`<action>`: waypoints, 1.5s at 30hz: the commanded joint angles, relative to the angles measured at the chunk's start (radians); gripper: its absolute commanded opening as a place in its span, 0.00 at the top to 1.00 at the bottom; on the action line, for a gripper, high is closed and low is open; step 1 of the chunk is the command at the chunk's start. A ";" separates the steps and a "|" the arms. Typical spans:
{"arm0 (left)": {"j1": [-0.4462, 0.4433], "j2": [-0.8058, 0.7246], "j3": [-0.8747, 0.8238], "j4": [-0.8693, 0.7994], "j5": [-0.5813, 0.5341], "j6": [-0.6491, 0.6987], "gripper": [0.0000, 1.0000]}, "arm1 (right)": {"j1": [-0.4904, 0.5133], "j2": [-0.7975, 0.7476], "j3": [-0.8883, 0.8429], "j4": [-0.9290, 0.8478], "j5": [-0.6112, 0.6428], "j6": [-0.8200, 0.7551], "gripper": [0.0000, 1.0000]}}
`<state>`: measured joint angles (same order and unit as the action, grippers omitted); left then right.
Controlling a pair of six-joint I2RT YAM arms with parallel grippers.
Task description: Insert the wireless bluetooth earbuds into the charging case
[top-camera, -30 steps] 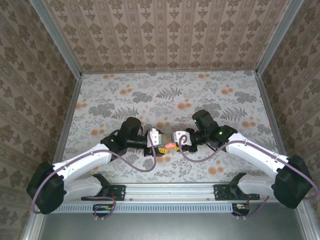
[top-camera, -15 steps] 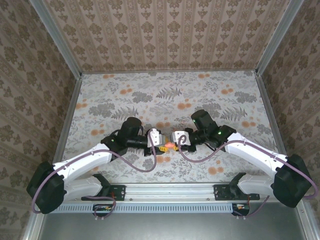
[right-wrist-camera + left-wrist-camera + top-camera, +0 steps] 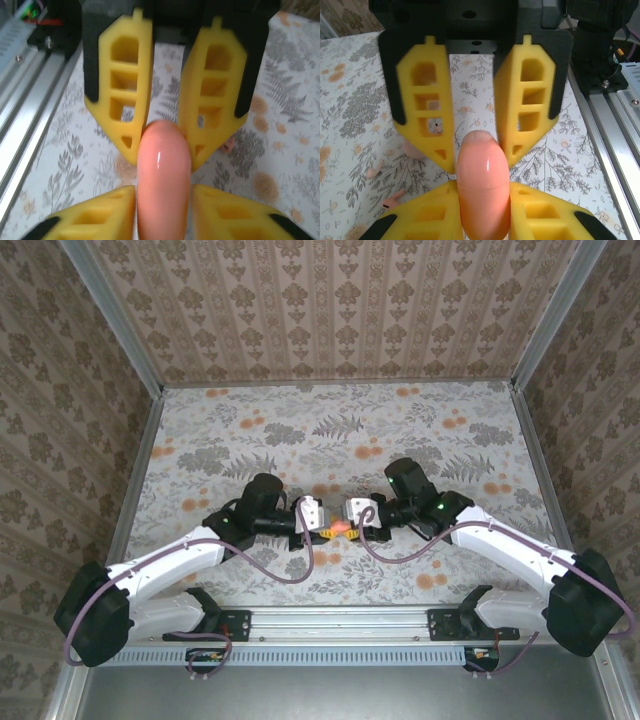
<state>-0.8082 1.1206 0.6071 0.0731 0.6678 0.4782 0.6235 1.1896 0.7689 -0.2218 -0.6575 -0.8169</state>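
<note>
The salmon charging case [image 3: 341,530] hangs well above the table between both grippers, lid closed. My left gripper [image 3: 320,530] is shut on one end of it. My right gripper [image 3: 358,524] is opening around the other end. In the left wrist view the case [image 3: 483,165] sits between my lower yellow fingers [image 3: 427,215], and the right gripper's fingers [image 3: 527,100] are at its tip. The right wrist view shows the case [image 3: 163,175] the same way. Two tiny red-orange earbuds [image 3: 373,172] [image 3: 393,201] lie on the table beside it; one bit [image 3: 229,145] lies past the fingers.
A pale pink round piece [image 3: 412,148] lies on the floral table half behind a finger. The aluminium rail [image 3: 340,620] with the arm bases runs along the near edge. Patterned walls [image 3: 330,310] enclose the table on three sides.
My right gripper has moved slightly left toward the left gripper and opened slightly around the case's end. The left arm has stayed still.
</note>
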 commanded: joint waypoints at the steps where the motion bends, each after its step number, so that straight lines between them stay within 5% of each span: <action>1: 0.019 -0.029 -0.027 0.096 0.070 -0.048 0.80 | -0.075 -0.050 -0.070 0.187 -0.176 0.101 0.59; 6: 0.042 -0.051 -0.058 0.189 0.140 -0.108 0.82 | -0.142 -0.087 -0.147 0.305 -0.321 0.180 0.47; 13: 0.049 -0.030 -0.059 0.256 0.201 -0.154 0.82 | -0.162 -0.068 -0.137 0.299 -0.420 0.213 0.48; 22: 0.049 -0.031 -0.063 0.298 0.211 -0.183 0.82 | -0.162 -0.027 -0.099 0.278 -0.463 0.214 0.71; 26: 0.049 -0.035 -0.063 0.294 0.202 -0.181 0.80 | -0.162 -0.029 -0.096 0.273 -0.455 0.210 0.79; 33: 0.044 -0.029 -0.054 0.236 0.168 -0.144 0.56 | -0.140 -0.068 -0.047 0.085 -0.265 0.093 0.84; 45: 0.027 0.004 -0.026 0.213 0.181 -0.138 0.59 | -0.087 -0.083 -0.028 0.067 -0.225 0.062 0.84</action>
<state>-0.7738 1.1175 0.5510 0.2741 0.8268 0.3367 0.5262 1.1152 0.7082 -0.1402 -0.8890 -0.7300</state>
